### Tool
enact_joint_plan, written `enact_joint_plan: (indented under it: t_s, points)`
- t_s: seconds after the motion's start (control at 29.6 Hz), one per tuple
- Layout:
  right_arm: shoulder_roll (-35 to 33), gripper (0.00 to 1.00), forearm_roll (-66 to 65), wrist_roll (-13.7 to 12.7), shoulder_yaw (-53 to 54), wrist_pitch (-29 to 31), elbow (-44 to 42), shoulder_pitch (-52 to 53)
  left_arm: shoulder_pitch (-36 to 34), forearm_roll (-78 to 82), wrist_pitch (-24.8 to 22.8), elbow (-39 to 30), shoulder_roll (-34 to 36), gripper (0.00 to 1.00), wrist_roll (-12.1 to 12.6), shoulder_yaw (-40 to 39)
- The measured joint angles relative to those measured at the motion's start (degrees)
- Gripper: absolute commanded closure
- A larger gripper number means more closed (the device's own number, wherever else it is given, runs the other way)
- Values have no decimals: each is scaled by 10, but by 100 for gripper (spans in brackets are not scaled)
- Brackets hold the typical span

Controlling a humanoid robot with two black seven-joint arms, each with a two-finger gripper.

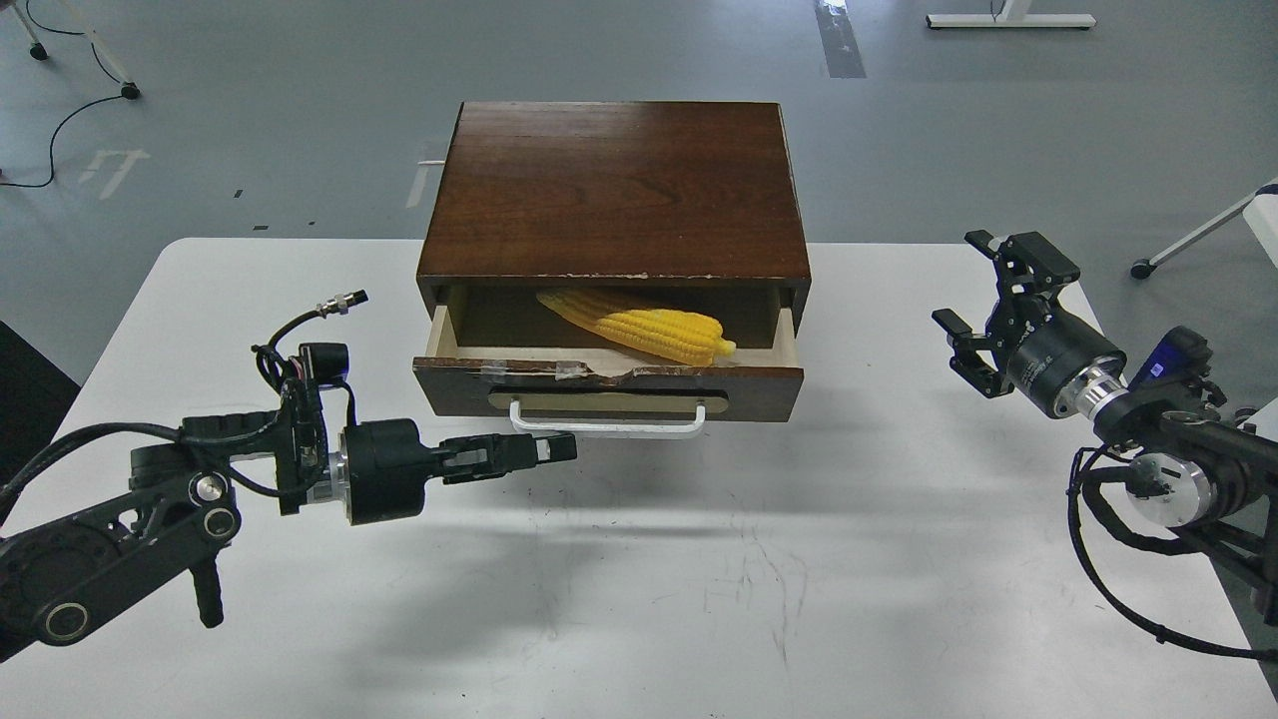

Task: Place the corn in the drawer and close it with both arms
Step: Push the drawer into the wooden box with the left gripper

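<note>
The yellow corn (647,327) lies inside the pale-wood drawer (609,389), which stands partly open in the dark brown box (614,190). The drawer's dark chipped front carries a beige plate and a white bar handle (607,427). My left gripper (559,448) is shut, its fingers together, and its tip presses against the left part of the handle and drawer front. My right gripper (983,305) is open and empty, held above the table to the right of the box, well apart from it.
The white table (699,579) carries the box at its back middle. Grey floor lies beyond, with cables at far left and a chair leg (1198,235) at far right. Cables hang off both arms.
</note>
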Motion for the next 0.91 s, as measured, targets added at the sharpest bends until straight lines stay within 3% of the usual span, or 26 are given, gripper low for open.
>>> enact_joint_plan:
  t_s: [0.47, 0.91]
  points:
    - [0, 3, 0, 0, 0, 0, 0, -6, -23, -16, 1, 57, -1, 100, 0, -1]
    - [0, 3, 0, 0, 0, 0, 1, -9, -34, -18, 0, 70, -2, 100, 0, 5]
